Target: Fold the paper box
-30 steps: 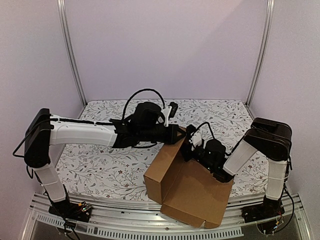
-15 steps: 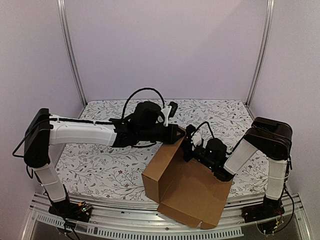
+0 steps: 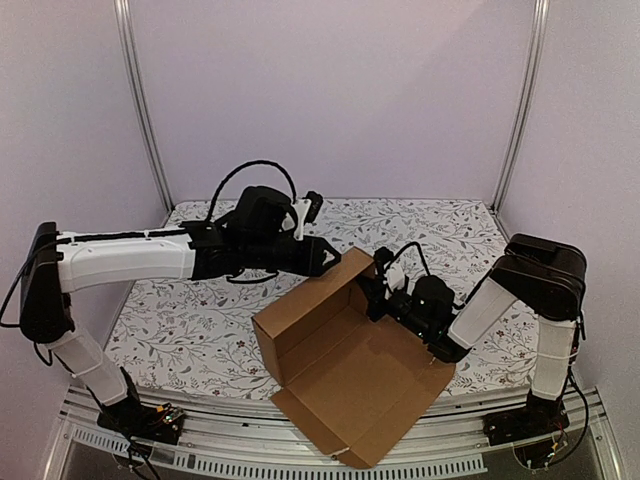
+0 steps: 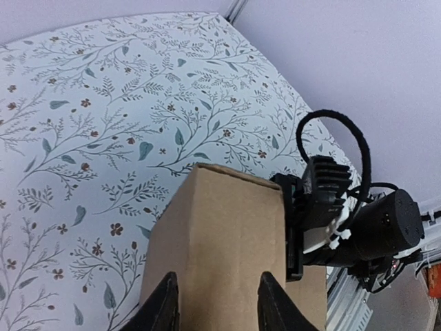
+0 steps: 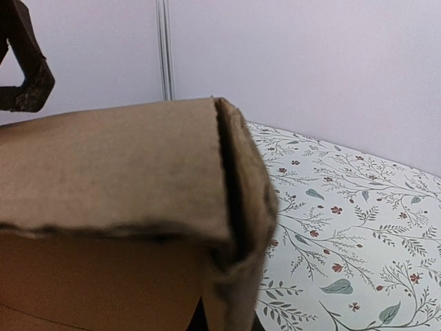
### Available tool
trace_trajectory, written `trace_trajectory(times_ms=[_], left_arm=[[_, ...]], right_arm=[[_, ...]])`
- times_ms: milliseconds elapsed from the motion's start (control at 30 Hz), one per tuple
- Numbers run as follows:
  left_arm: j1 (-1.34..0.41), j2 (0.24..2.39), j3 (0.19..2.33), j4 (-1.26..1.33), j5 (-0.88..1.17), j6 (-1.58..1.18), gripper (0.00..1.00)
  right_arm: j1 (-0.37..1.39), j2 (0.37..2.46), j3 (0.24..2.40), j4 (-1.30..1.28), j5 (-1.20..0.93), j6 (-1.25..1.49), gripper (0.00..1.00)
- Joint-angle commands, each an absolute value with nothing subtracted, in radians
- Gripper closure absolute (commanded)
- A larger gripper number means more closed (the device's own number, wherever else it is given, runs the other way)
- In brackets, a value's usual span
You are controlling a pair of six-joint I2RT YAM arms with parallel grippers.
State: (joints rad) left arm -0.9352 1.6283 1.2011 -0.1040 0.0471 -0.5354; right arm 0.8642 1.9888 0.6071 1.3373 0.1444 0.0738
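Note:
The paper box (image 3: pixel 350 372) is brown cardboard lying half-formed near the front of the table, base panel flat, with two walls raised along its back and left. My left gripper (image 3: pixel 328 258) hovers open just above the top edge of the back wall; in the left wrist view its fingertips (image 4: pixel 165 307) spread over the cardboard (image 4: pixel 220 234) without pinching it. My right gripper (image 3: pixel 376 292) is shut on the box's far right corner. In the right wrist view the cardboard (image 5: pixel 110 165) fills the left of the frame and the fingertips show at the bottom.
A floral cloth (image 3: pixel 200 320) covers the table. Metal posts (image 3: pixel 145 110) stand at the back corners before pale walls. The box's front flap (image 3: pixel 345 448) overhangs the metal rail at the near edge. The right arm's elbow (image 3: pixel 545 270) stands at the right.
My left gripper has opened, let go of the box wall and drawn back to the left. The box has dropped lower and swung open, its front flap sliding towards the near rail.

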Motion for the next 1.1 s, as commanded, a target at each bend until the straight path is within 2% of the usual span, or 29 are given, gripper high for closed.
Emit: trace_trajectory(times_ms=[0, 33, 133, 200, 400, 733, 1067], left_arm=[[-0.854, 1.576, 1.174, -0.190, 0.016, -0.496, 0.62], [-0.836, 1.574, 1.170, -0.185, 0.028, -0.493, 0.64], [-0.780, 1.609, 1.181, -0.182, 0.093, -0.492, 0.78], [-0.746, 1.659, 1.187, -0.157, 0.169, -0.497, 0.84], [-0.729, 1.855, 1.240, -0.047, 0.395, -0.526, 0.96], [-0.734, 2.013, 1.269, 0.143, 0.621, -0.597, 1.00], [-0.764, 2.045, 1.274, 0.234, 0.701, -0.614, 1.00]], right_arm=[[0.863, 1.956, 0.591, 1.407, 0.155, 0.093, 1.00], [0.863, 1.956, 0.589, 1.406, 0.156, 0.093, 1.00], [0.867, 1.956, 0.587, 1.406, 0.164, 0.086, 1.00], [0.868, 1.954, 0.586, 1.405, 0.164, 0.082, 1.00], [0.875, 1.945, 0.583, 1.405, 0.169, 0.066, 1.00], [0.888, 1.961, 0.583, 1.406, 0.185, 0.036, 1.00], [0.906, 1.995, 0.598, 1.405, 0.205, 0.014, 1.00]])
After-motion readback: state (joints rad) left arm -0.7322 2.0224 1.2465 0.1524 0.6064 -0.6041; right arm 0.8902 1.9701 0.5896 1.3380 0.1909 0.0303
